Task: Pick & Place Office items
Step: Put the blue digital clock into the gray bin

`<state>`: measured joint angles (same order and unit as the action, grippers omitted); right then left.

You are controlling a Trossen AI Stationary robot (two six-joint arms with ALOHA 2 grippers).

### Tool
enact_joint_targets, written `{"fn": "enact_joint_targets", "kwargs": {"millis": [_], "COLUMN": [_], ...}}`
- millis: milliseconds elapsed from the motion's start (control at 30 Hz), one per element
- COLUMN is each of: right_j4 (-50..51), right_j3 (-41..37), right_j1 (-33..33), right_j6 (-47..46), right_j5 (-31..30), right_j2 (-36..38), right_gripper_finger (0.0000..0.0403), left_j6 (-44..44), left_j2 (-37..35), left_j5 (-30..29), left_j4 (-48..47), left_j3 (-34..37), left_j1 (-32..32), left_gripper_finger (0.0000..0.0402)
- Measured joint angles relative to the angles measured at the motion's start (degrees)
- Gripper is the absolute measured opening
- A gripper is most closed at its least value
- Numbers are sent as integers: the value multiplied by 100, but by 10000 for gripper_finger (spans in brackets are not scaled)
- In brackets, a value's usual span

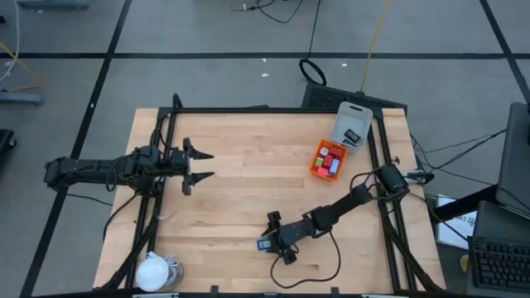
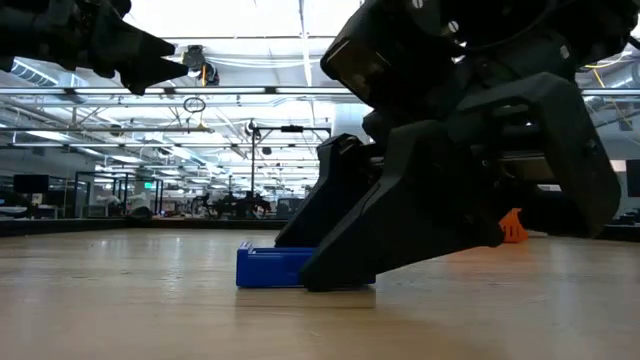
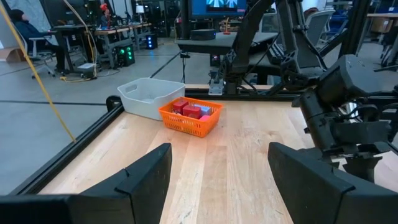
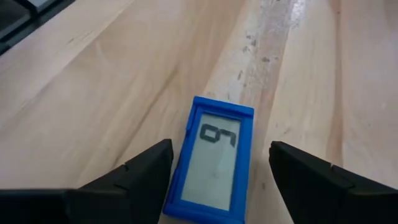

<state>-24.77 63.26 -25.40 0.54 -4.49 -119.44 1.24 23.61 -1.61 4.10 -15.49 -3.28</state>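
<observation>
Near the tabletop's (image 1: 240, 190) front edge, the right gripper's (image 1: 272, 242) fingers stand open astride a flat blue plastic rectangle with a grey display (image 4: 213, 163) — not gripping it. Farther back, the left gripper (image 1: 201, 165) hovers, fingers parted, empty — an orange mesh basket (image 1: 328, 159) of red blocks (image 3: 189, 109) sits near the back-right corner.

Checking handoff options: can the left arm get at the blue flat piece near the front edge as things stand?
Probably not cleanly. The right gripper sits low over the blue flat piece, open fingers on either side of it, blocking the approach. The left gripper hovers open across the table, well away from it.
</observation>
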Motion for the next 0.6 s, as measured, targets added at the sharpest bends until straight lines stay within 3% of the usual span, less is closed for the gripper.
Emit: {"fn": "enact_joint_targets", "kwargs": {"millis": [600], "right_j4": [440], "right_j3": [0], "right_j1": [-8], "right_j6": [-468], "right_j5": [109], "right_j2": [22], "right_gripper_finger": [214], "left_j6": [1], "left_j2": [1], "left_j5": [0], "left_j4": [-1], "left_j3": [0], "left_j1": [-1], "left_gripper_finger": [271]}}
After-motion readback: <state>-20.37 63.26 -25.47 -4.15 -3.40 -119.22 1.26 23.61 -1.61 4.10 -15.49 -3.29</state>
